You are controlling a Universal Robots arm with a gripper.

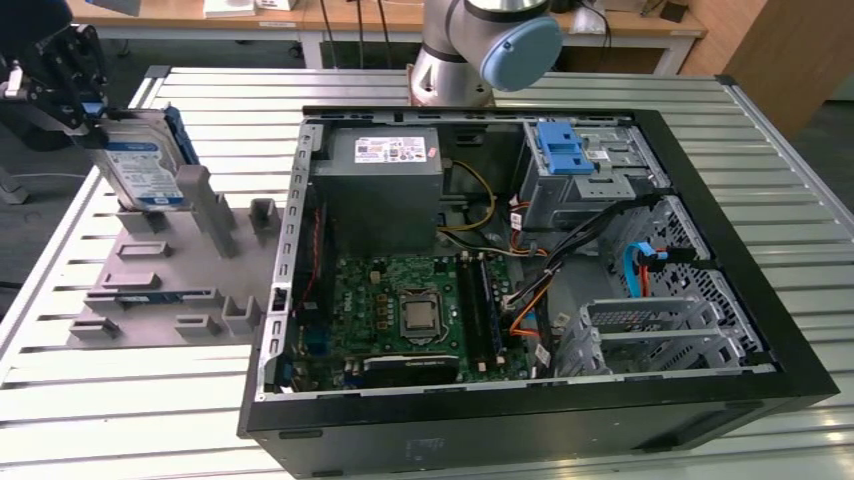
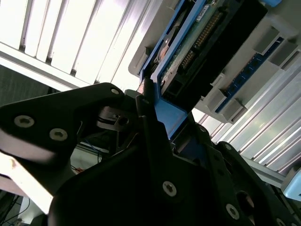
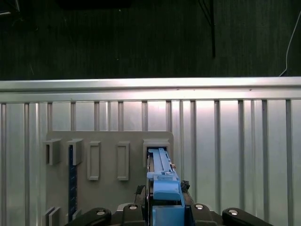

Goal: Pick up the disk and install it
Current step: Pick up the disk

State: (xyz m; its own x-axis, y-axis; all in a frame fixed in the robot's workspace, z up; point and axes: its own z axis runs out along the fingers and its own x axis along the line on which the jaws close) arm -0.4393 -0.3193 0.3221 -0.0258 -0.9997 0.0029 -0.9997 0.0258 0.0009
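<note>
Gripping upright disk (image 1: pixel 140 170), hand (image 1: pixel 83 118) over grey holder (image 1: pixel 160 300), slatted metal table (image 1: pixel 801 230).

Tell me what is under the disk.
The disk stands on edge over a slot of the grey rack, which lies on the slatted table. The slot's inside is covered by the disk.

Place: a robot lab is being shown | Signs: an open computer (image 1: pixel 534 425) is being kept on a metal slat table (image 1: pixel 787 150) | a robot arm (image 1: pixel 487 45) is being seen by wooden desks (image 1: pixel 627 28)
</note>
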